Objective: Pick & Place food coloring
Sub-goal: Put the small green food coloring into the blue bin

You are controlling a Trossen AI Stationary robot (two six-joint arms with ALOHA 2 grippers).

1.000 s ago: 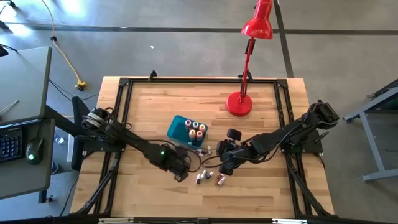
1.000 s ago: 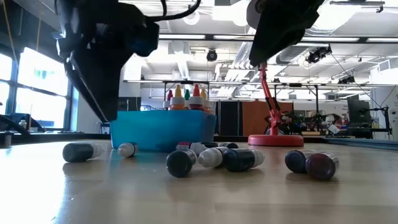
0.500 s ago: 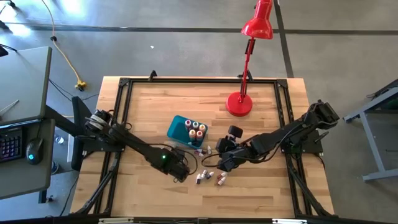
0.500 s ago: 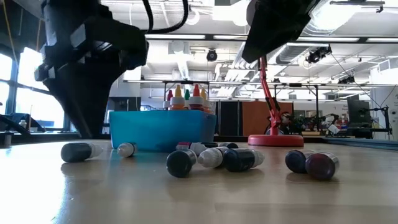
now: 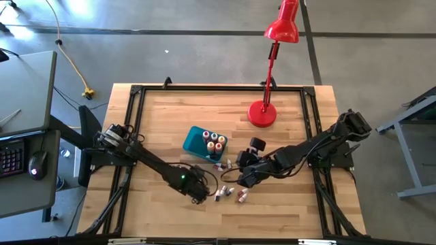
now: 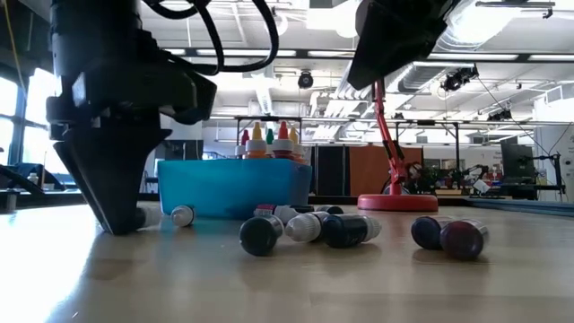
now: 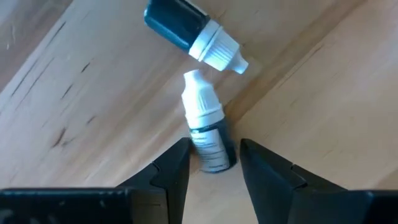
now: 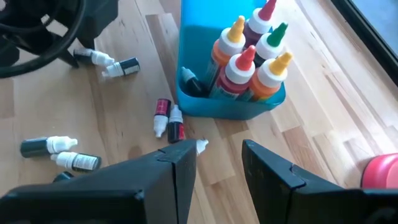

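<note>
My left gripper (image 7: 214,163) is down at the tabletop, jaws spread, a small dark white-capped dropper bottle (image 7: 205,127) lying between the fingertips, not yet pinched. A second dark bottle (image 7: 189,31) lies just beyond its cap. My right gripper (image 8: 217,165) hovers with jaws parted and nothing in them, the teal-blue rectangular plastic tub (image 8: 205,81) ahead of them. I judge the job part done: five bottles stand in the tub, several lie loose. Pale wood-plank table (image 5: 163,116); red desk lamp (image 5: 272,41) beyond; grey floor.
</note>
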